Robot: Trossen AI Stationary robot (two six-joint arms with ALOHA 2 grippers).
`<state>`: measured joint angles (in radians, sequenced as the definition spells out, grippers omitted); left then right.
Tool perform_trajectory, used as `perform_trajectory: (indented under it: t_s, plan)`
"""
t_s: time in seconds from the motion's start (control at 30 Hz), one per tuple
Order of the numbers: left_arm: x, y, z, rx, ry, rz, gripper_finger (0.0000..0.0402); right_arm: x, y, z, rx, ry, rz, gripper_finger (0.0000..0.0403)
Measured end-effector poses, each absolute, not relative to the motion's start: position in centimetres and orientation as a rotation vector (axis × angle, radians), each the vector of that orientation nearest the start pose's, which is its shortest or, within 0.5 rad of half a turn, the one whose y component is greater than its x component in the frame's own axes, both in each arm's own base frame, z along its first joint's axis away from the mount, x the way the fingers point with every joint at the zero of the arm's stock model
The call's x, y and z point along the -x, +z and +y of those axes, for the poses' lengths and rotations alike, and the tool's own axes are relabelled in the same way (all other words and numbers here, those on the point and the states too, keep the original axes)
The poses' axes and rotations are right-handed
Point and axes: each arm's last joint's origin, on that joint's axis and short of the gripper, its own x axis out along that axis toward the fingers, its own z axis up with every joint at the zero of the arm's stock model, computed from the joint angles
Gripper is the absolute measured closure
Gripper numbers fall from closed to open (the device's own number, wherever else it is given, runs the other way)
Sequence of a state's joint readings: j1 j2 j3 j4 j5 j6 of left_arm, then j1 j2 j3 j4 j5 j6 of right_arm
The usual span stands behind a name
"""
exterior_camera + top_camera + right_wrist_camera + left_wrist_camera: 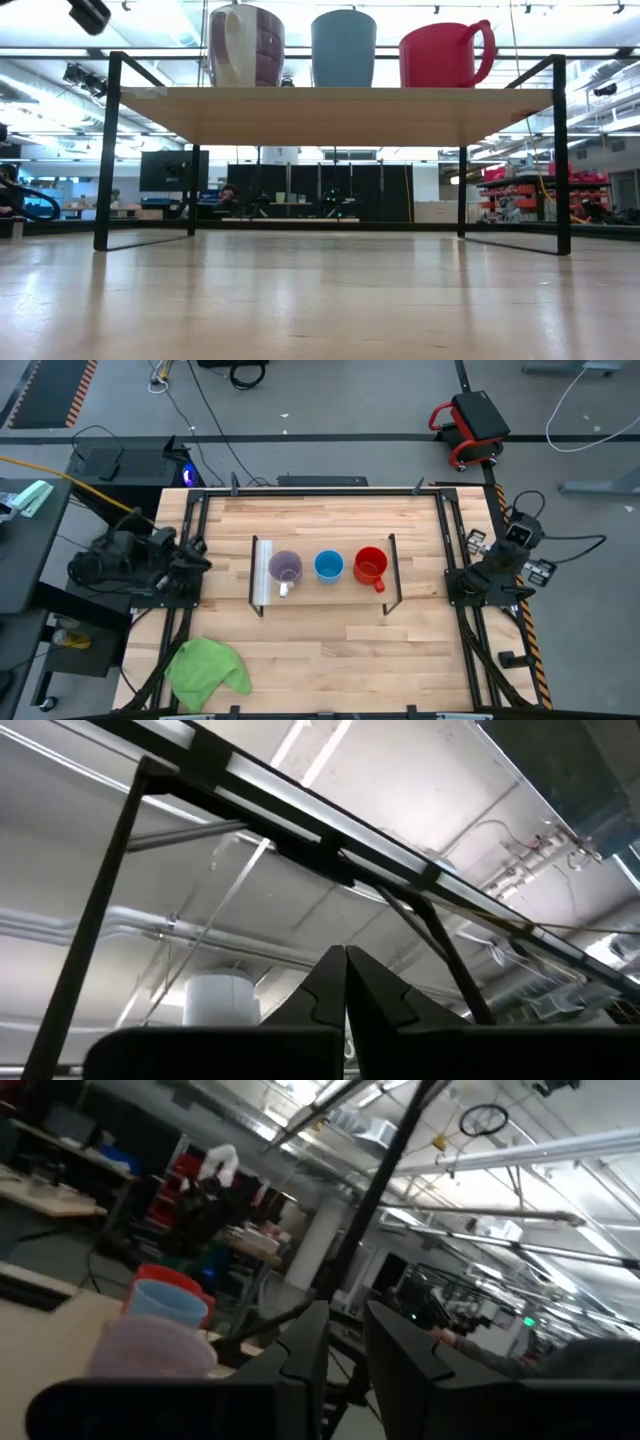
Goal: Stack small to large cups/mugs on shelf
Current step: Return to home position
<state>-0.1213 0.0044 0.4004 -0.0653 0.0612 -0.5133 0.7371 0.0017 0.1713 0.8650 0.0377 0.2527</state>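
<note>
- One light-wood tabletop (320, 650) with black rails along its edges, standing on a grey floor with loose cables.
- One shelf (330, 598) in the middle of the table: a low pale-wood platform on thin black end frames, with a white strip along its left end. From table height I see mostly its underside.
- Two dark arms, both drawn back off the work area. The left gripper (195, 557) sits at the table's left edge with a narrow gap between its fingers. The right gripper (455, 584) sits at the right edge with its fingers pressed together.
- One green cloth (207, 670), crumpled near the front left corner.
- Three cups in a row on the shelf, each apart from the next:
  - the purple mug (285, 567) on the left, by the white strip, its white handle pointing to the front;
  - the light-blue cup (328, 565) in the middle;
  - the red mug (370, 565) on the right.
- From table height the cups' rims are in view. From the left wrist the red mug is mostly hidden behind the blue one.
- Beyond the table is a wide workroom with desks and strip lights.
</note>
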Motion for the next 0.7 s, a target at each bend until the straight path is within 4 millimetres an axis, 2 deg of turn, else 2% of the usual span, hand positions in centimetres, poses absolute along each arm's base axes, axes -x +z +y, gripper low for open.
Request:
perform_trajectory:
  t_s: [0.2, 0.3, 0.57, 0.7]
  plan:
    - [-6.0, 27.0, -1.0, 0.539, -0.281, -0.258, 0.0325, -3.5, 26.4, 3.0, -0.630, 0.758, -0.895, 0.0388]
    - [-6.8, 25.4, -1.1, 0.571, -0.275, -0.215, 0.0321, -3.7, 25.6, 3.1, -0.645, 0.738, -0.879, 0.0388]
    - [-8.3, 22.4, -1.2, 0.595, -0.292, -0.259, 0.0326, -4.1, 24.7, 3.3, -0.648, 0.701, -0.861, 0.0388]
    - [-8.7, 21.1, -1.3, 0.599, -0.283, -0.227, 0.0328, -4.2, 24.6, 3.3, -0.635, 0.663, -0.852, 0.0388]
